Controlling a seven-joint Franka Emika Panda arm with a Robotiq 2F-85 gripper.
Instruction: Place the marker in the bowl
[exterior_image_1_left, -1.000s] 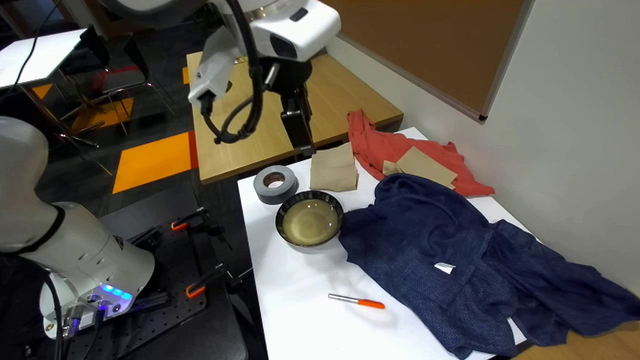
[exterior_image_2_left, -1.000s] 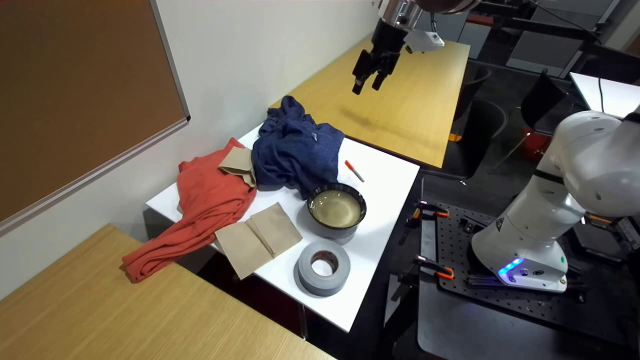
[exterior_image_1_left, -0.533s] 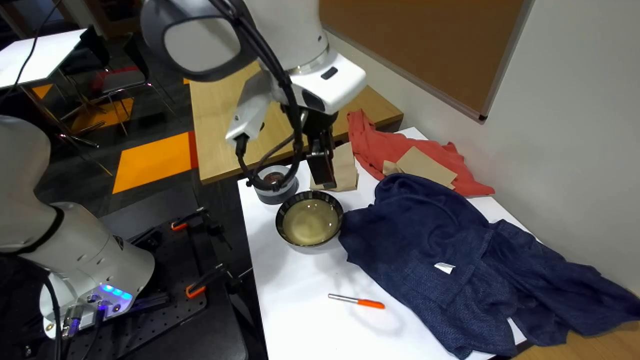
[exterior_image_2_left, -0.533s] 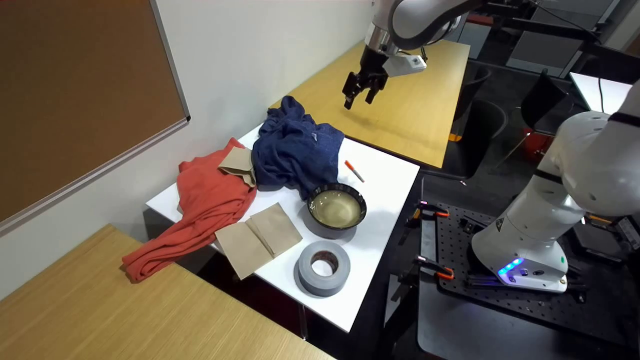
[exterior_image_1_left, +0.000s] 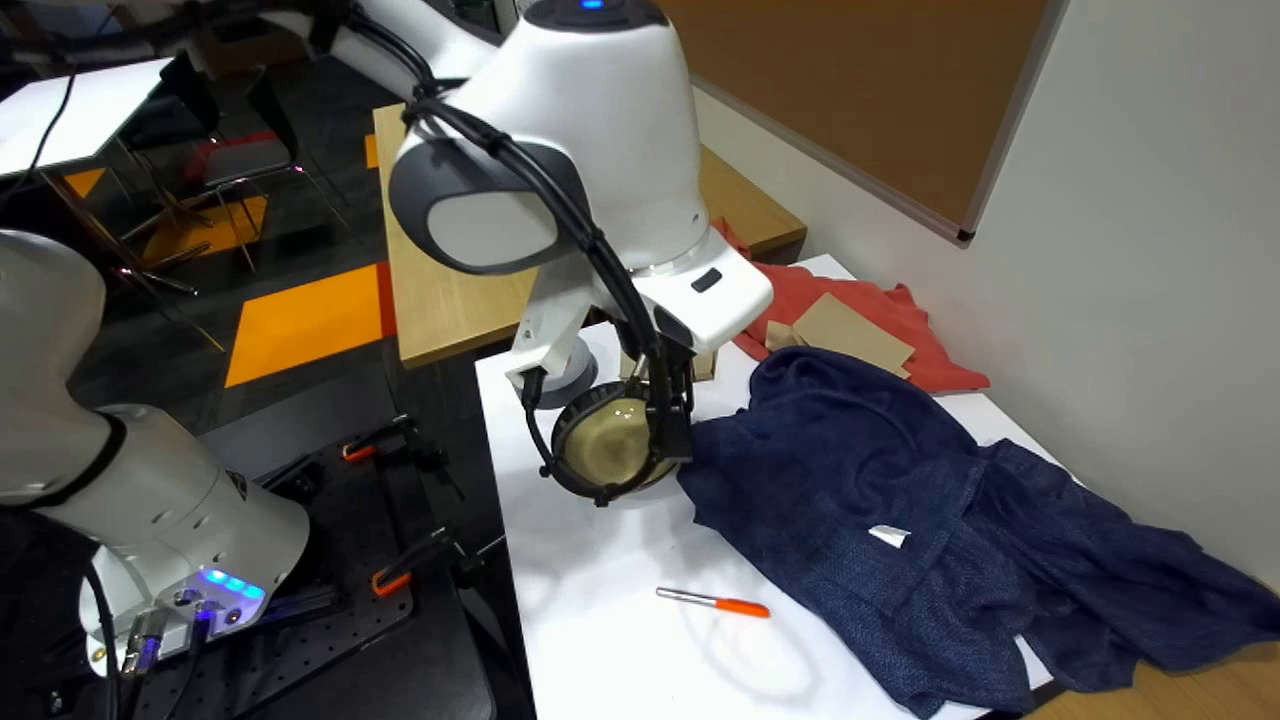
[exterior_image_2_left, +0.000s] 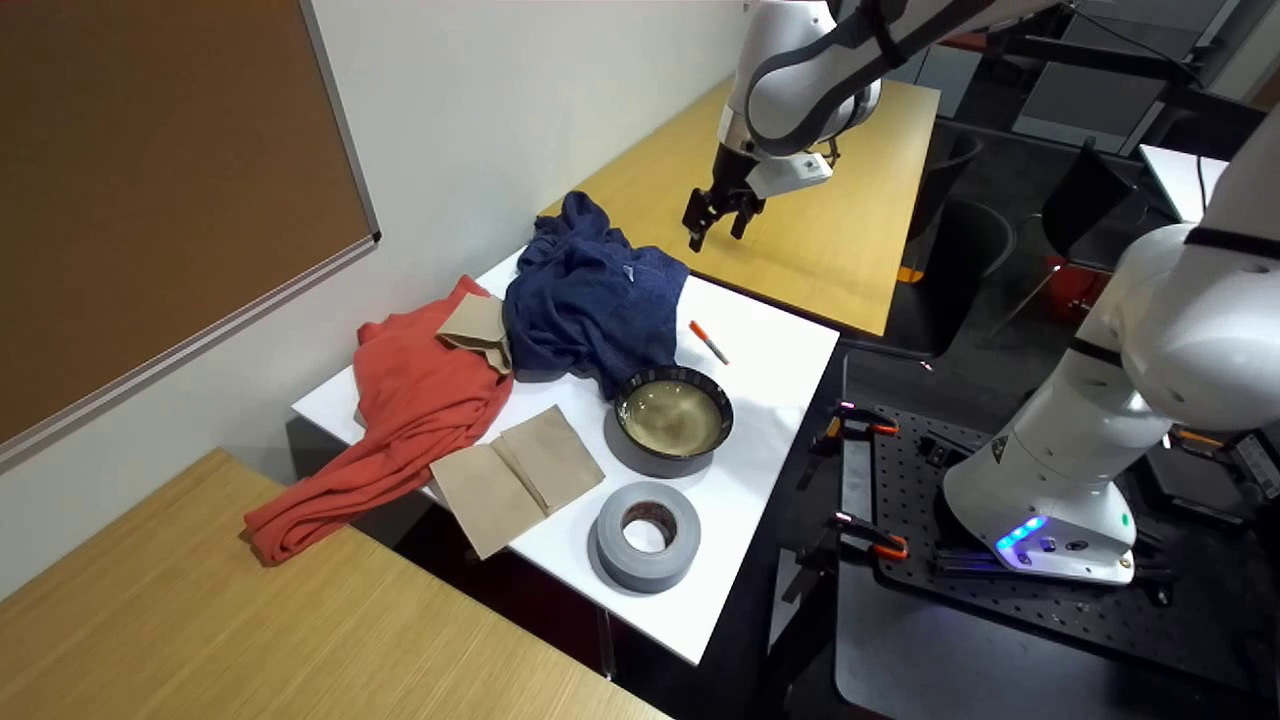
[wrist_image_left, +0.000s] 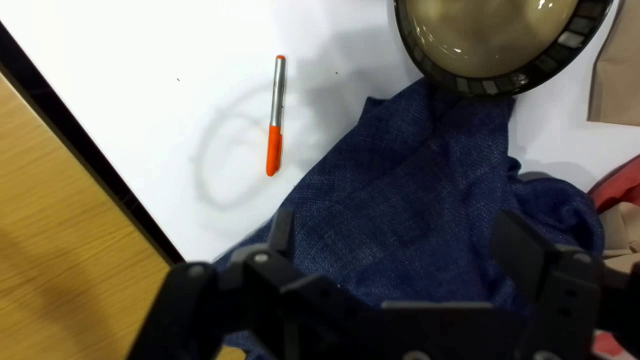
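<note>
The marker, slim with an orange cap and a silvery-grey barrel, lies flat on the white table. It shows in both exterior views (exterior_image_1_left: 715, 601) (exterior_image_2_left: 709, 342) and at the upper left of the wrist view (wrist_image_left: 275, 115). The bowl, round with a dark tiled rim and an olive-tan inside, stands upright beside the blue cloth (exterior_image_2_left: 672, 415) (wrist_image_left: 480, 45). In an exterior view my arm's cable partly covers the bowl (exterior_image_1_left: 605, 440). My gripper (wrist_image_left: 395, 230) is open and empty, its fingers wide apart above the blue cloth. It also shows in both exterior views (exterior_image_1_left: 678, 440) (exterior_image_2_left: 717, 240).
A dark blue cloth (wrist_image_left: 400, 200) lies beside the marker and bowl. A grey tape roll (exterior_image_2_left: 650, 570), brown paper pieces (exterior_image_2_left: 515, 480) and a red cloth (exterior_image_2_left: 420, 390) lie on the white table (exterior_image_2_left: 770, 340). A wall runs along its far side; a wooden table (wrist_image_left: 60, 240) adjoins one end.
My arm and gripper have come down lower over the table in both exterior views, and the arm now partly covers the bowl in one of them. The marker and bowl have not moved.
</note>
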